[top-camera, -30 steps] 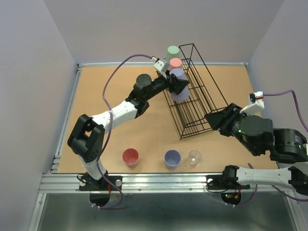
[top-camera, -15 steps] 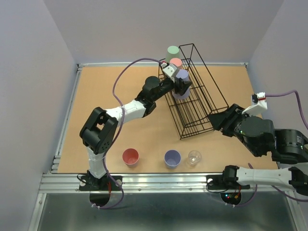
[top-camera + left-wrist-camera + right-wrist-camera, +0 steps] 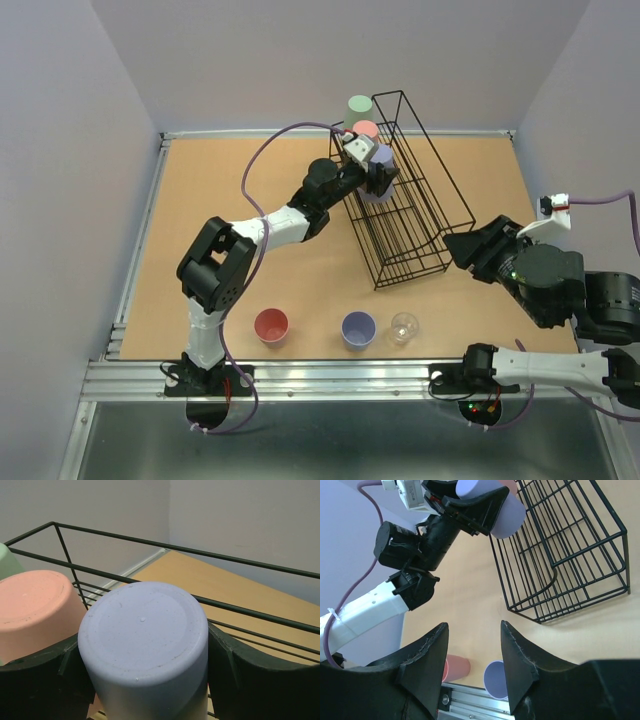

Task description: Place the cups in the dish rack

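Lavender cup (image 3: 145, 640), upturned, gripped by left end effector (image 3: 147, 672), at dish rack (image 3: 240, 559)

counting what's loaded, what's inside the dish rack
In the dish rack, far end, bases up: a pale green cup, a salmon cup, and a lavender cup between the jaws of the left gripper. Whether it rests on the wires is covered.

In the left pincer (image 3: 150, 670), the lavender cup (image 3: 142, 640) is looking smooth, matt plastic; beyond the pincer, the dish rack (image 3: 250, 612) is showing black-coated wire, probably metal.
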Robot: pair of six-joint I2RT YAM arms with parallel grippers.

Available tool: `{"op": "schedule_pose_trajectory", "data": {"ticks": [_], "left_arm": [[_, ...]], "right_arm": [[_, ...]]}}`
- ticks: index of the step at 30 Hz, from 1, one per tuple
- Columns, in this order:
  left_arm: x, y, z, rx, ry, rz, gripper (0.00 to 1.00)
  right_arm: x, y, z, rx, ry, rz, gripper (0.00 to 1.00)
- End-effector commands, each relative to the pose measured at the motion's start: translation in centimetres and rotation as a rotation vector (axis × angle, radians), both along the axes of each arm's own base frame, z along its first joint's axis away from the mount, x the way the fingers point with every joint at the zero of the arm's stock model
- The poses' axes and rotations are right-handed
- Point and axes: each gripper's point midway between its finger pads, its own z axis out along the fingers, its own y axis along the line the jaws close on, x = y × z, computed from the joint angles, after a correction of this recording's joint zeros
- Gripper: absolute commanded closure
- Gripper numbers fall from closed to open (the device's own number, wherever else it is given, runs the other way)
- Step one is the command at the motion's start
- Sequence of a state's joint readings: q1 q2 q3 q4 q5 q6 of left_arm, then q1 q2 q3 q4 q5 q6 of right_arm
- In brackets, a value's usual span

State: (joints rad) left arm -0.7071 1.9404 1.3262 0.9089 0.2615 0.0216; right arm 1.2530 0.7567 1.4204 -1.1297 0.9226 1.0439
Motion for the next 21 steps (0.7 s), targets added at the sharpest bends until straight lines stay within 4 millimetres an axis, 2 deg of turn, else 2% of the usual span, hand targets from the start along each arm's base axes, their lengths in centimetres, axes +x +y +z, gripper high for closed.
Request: {"op": "schedule_pose_trajectory", "data": {"ticks": [1, 7, 9, 13, 14, 16, 20, 21], "left_arm": [[0.6, 1.1, 4.4, -0.063, -0.126, 0.076, 1.0], [1.6, 1.6, 3.8, -0.056, -0.104, 0.127, 1.0], [1.9, 1.8, 3.4, -0.051, -0.089, 0.149, 0.88], [2.3, 1.8, 2.5, -0.023, -0.076, 0.161, 0.75], [2.4, 1.9, 2.4, -0.019, -0.069, 0.171, 0.66], [2.5, 2.0, 2.3, -0.015, -0.065, 0.177, 0.54], [2.5, 2.2, 2.1, -0.003, -0.057, 0.188, 0.36], [2.5, 2.2, 2.1, -0.003, -0.058, 0.185, 0.35]], "right_arm": [[0.3, -0.8, 0.4, -0.005, -0.021, -0.038, 0.48], [0.4, -1.1, 0.5, -0.002, -0.027, -0.046, 0.48], [0.4, -1.1, 0.6, -0.005, -0.028, -0.047, 0.48], [0.4, -1.2, 0.5, -0.004, -0.029, -0.052, 0.48], [0.4, -1.1, 0.4, -0.005, -0.028, -0.052, 0.48], [0.4, -1.1, 0.3, -0.003, -0.026, -0.054, 0.48], [0.4, -1.2, 0.2, 0.0, -0.025, -0.056, 0.48], [0.4, -1.3, 0.2, 0.004, -0.025, -0.058, 0.48]]}}
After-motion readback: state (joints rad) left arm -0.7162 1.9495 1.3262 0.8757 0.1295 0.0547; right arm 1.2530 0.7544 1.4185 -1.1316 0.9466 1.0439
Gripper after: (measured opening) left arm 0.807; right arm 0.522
